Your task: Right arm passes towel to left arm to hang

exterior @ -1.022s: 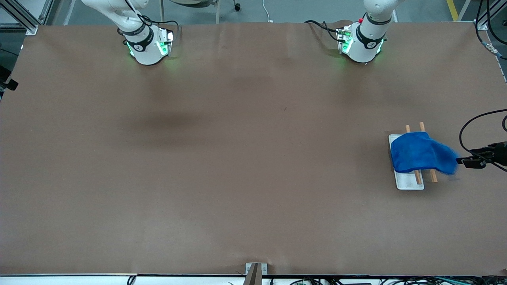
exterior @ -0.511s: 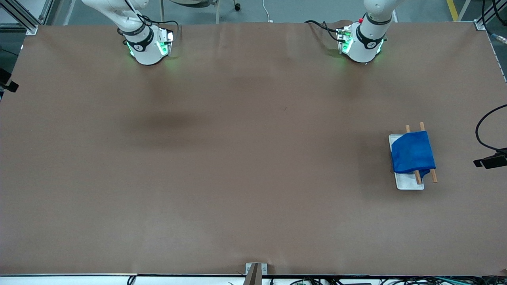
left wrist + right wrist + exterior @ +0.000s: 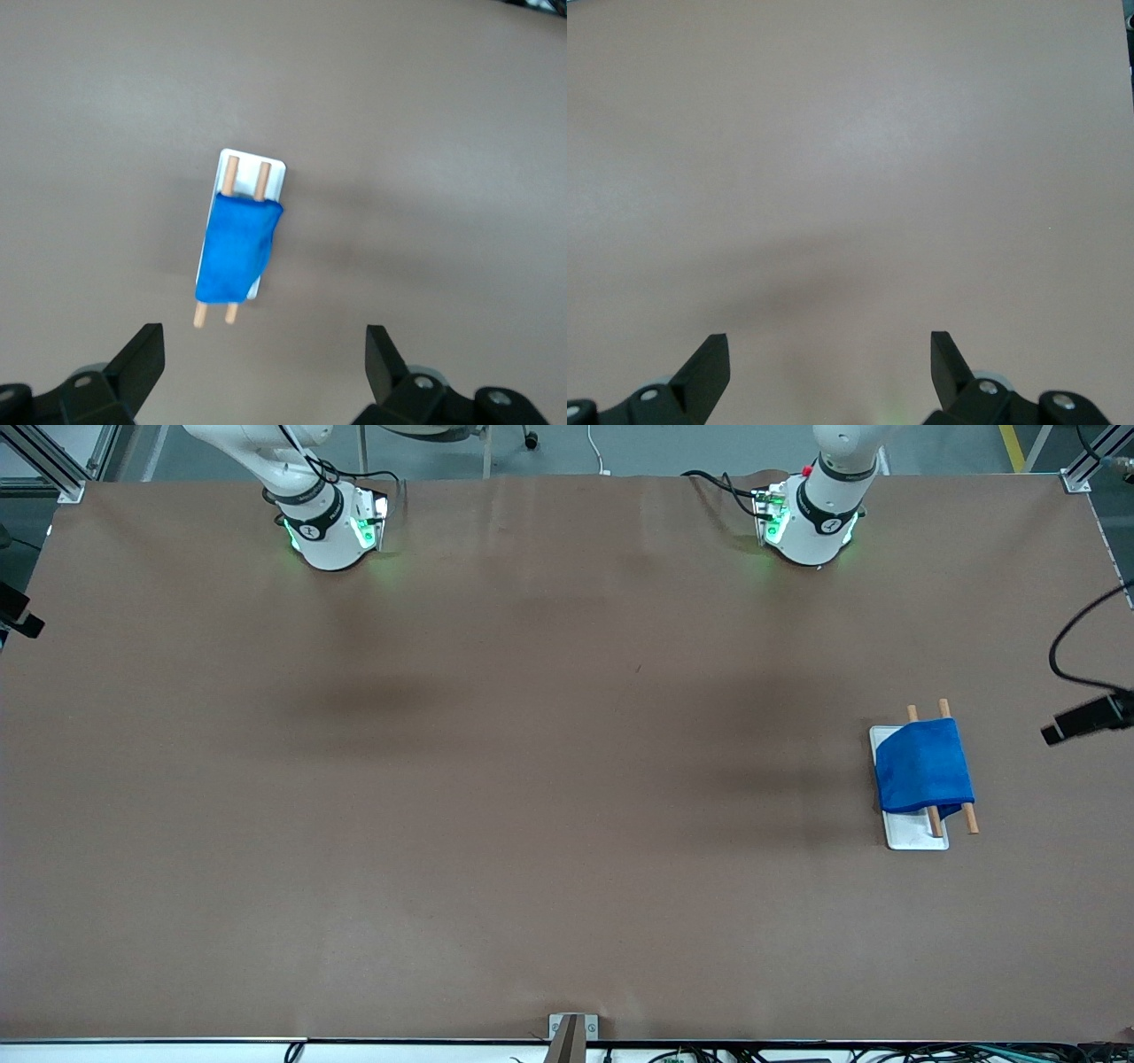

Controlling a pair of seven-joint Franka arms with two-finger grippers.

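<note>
The blue towel (image 3: 923, 777) hangs folded over two wooden rods (image 3: 971, 820) of a small rack with a white base (image 3: 917, 836), toward the left arm's end of the table. My left gripper (image 3: 1054, 734) is up in the air beside the rack, apart from the towel. In the left wrist view its fingers (image 3: 264, 341) are wide open and empty, with the towel (image 3: 236, 248) and the rack (image 3: 276, 168) below. My right gripper (image 3: 829, 348) is open and empty over bare table. In the front view both arms' bases show.
The left arm's base (image 3: 811, 522) with its red knob stands at the table's edge farthest from the camera. A black cable (image 3: 1067, 651) loops above the left gripper at the table's end. A small metal bracket (image 3: 572, 1032) sits at the nearest edge.
One second ago my left gripper held the towel's corner stretched off the rack. It let go, the towel dropped onto the rods, and the gripper drew away toward the table's end.
</note>
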